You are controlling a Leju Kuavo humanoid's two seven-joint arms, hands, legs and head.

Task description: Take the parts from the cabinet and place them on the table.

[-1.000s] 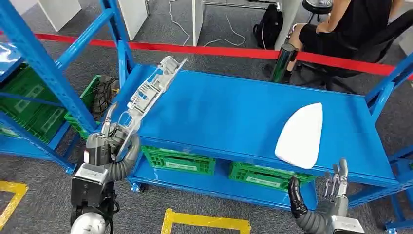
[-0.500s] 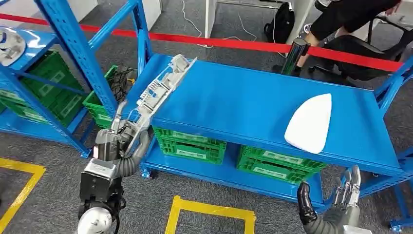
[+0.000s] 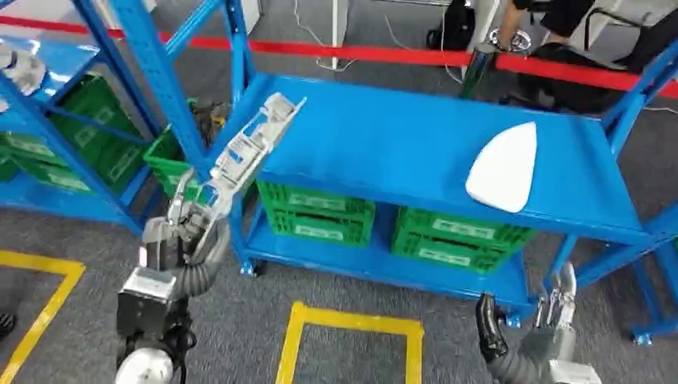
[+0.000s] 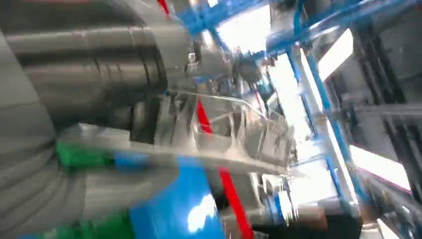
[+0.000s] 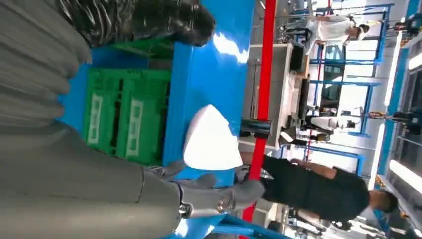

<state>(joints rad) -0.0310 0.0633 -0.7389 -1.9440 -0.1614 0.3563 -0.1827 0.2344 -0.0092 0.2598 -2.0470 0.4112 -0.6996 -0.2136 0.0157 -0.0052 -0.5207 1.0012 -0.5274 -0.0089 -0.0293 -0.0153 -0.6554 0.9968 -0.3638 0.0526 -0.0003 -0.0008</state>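
Note:
My left hand [image 3: 185,226] grips the near end of a long grey ribbed plastic part [image 3: 248,146]. The part slants up and away, its far end over the left edge of the blue table [image 3: 384,152]. In the left wrist view the same part [image 4: 234,134] runs out blurred past my hand [image 4: 84,84]. A white wedge-shaped part [image 3: 504,166] lies on the table's right side, and shows white [image 5: 211,142] in the right wrist view. My right hand [image 3: 532,324] hangs low at the near right, fingers apart and empty, below the table's front edge.
Green crates [image 3: 316,210] sit on the table's lower shelf. A blue rack [image 3: 104,96] with green crates stands at the left. Yellow floor tape [image 3: 352,328] marks the near floor. Behind a red barrier band [image 3: 376,54], a person sits on a chair [image 3: 576,48].
The whole scene has shifted as the camera moved: the table now lies farther off and higher in the picture. My left hand still holds the grey part; the right hand stays empty.

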